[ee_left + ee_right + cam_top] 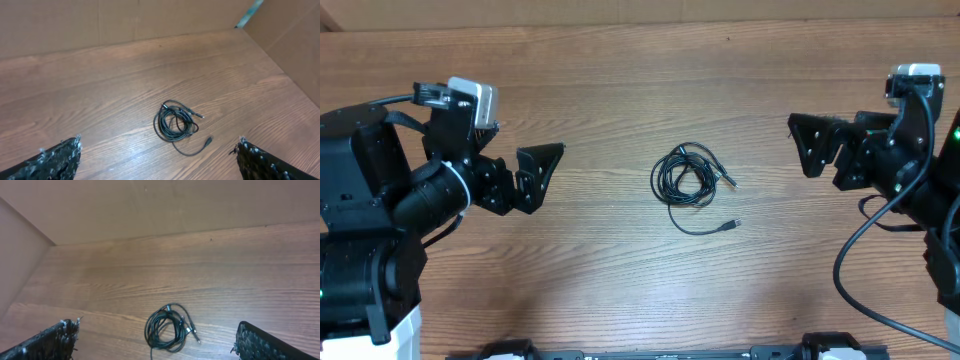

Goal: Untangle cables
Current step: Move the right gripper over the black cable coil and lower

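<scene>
The cables (686, 180) are thin black cords coiled together in a small bundle at the middle of the wooden table. One tail runs out to a plug (733, 225) at the lower right, and another plug (727, 181) sticks out on the right. The bundle also shows in the left wrist view (174, 123) and the right wrist view (166, 327). My left gripper (542, 172) is open and empty, well left of the bundle. My right gripper (807, 145) is open and empty, well right of it.
The wooden table (620, 90) is ringed by brown cardboard walls (125, 20) at the back and sides. The arms' bases stand at the front edge.
</scene>
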Controlling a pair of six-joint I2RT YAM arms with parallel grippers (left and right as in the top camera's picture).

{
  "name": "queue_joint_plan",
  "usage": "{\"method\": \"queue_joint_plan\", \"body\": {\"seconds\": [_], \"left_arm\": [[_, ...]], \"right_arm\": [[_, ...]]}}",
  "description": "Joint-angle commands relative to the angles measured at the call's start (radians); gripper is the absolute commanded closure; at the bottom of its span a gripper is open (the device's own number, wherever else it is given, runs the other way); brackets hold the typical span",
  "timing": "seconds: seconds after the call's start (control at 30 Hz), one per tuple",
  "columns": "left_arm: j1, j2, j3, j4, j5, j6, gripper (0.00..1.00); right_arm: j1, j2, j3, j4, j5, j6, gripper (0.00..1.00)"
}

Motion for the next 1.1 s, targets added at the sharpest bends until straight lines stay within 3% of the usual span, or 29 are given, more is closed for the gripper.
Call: {"method": "queue_joint_plan", "body": {"seconds": [0.0, 0.23, 0.43, 0.53, 0.73, 0.87, 0.97, 1.07], "left_arm": [[0.0, -0.043, 0.05, 0.026, -0.054, 0.008, 0.0], [-0.003, -0.095, 0.151, 0.204, -0.224, -0.12, 0.0], [-0.003, -0.093, 0.222, 0.126, -0.238, -0.156, 0.0], [-0.003, -0.089, 0.22, 0.049, -0.238, -0.16, 0.0], [-0.003, -0.059, 0.207, -0.154, -0.237, -0.075, 0.0], [-0.003, -0.019, 0.206, -0.247, -0.238, 0.0, 0.0], [-0.003, 0.012, 0.206, -0.272, -0.238, 0.014, 0.0], [-0.003, 0.046, 0.206, -0.276, -0.239, 0.014, 0.0]], "right_arm": [[-0.001, -0.005, 0.027, -0.006, -0.022, 0.0, 0.0], [-0.001, 0.015, 0.026, -0.056, 0.01, 0.001, 0.0], [0.002, 0.154, 0.021, -0.225, -0.012, 0.162, 0.0], [0.024, 0.242, 0.0, -0.277, -0.051, 0.161, 0.0], [0.155, 0.385, -0.058, -0.229, -0.045, 0.015, 0.0], [0.267, 0.465, -0.091, -0.168, 0.1, -0.057, 0.0], [0.327, 0.523, -0.101, -0.132, 0.227, -0.063, 0.0], [0.369, 0.594, -0.111, -0.123, 0.245, -0.167, 0.0]]}}
